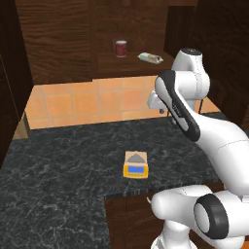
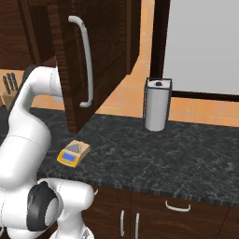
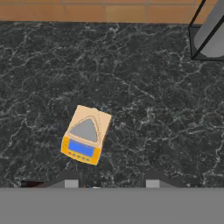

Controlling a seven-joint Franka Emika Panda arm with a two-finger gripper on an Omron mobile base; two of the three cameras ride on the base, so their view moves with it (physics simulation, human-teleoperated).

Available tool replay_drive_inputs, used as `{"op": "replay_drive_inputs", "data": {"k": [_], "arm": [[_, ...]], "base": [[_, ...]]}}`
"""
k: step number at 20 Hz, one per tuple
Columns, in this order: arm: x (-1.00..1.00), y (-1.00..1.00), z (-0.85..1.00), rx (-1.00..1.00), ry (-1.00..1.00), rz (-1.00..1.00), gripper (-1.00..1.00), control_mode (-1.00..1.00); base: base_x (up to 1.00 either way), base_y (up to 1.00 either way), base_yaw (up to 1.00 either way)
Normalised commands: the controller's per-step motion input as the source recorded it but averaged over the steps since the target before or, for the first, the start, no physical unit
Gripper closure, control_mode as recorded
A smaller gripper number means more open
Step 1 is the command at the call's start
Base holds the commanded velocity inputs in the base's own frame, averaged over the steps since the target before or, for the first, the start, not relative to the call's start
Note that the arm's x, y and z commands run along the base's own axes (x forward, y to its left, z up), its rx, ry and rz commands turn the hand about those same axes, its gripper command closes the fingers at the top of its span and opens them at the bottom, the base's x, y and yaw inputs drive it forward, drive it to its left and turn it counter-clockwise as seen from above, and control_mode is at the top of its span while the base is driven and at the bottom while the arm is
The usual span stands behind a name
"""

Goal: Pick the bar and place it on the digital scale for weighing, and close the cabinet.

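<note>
Counting one bar (image 1: pixel 150 58), one digital scale (image 1: pixel 135 164) — one cup (image 1: pixel 120 48).

A dark marbled tabletop (image 1: pixel 58 165) is seen carrying the digital scale (image 1: pixel 135 164), which lies flat near the front edge, its blue display turned toward that edge. A paper towel roll in a wire holder (image 2: pixel 156 103) stands upright on the tabletop, well apart from the scale, close to the tiled wall. Above the scale, a cabinet shelf (image 1: pixel 133 64) carries the bar (image 1: pixel 150 58) and, just beside it, a dark red cup (image 1: pixel 120 48).
</note>
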Motion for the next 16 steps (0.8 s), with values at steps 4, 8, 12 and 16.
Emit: {"op": "replay_drive_inputs", "data": {"k": [4, 8, 12, 16], "arm": [[-0.23, 0.24, 0.00, -0.03, -0.01, 0.05, -1.00, -1.00], [-0.24, 0.21, 0.33, -0.10, -0.10, 0.08, -1.00, -1.00], [-0.24, 0.00, 0.71, -0.06, -0.04, 0.11, -1.00, -1.00], [-0.15, 0.00, 0.76, -0.09, -0.13, 0.11, -1.00, -1.00]], "base": [[0.00, 0.00, 0.00], [0.00, 0.00, 0.00], [0.00, 0.00, 0.00], [0.00, 0.00, 0.00]]}}
